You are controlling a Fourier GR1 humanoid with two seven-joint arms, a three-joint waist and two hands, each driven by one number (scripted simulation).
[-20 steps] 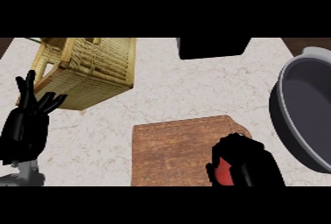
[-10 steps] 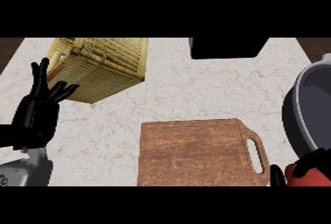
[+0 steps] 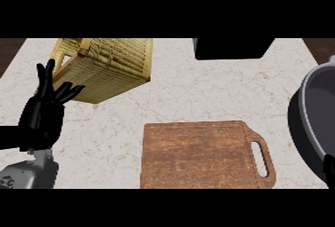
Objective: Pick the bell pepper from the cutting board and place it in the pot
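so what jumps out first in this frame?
The bare cutting board at bottom centre, handle to the right, no pepper on it. Next the big grey pot cut off at the right edge, and the wicker basket at upper left. The left hand rests open at the left edge, fingers up.

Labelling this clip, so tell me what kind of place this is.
Most likely a kitchen counter: a pale marbled countertop carries a wooden cutting board with a handle slot, a large grey pot at the right edge, and a wicker basket at the back left.
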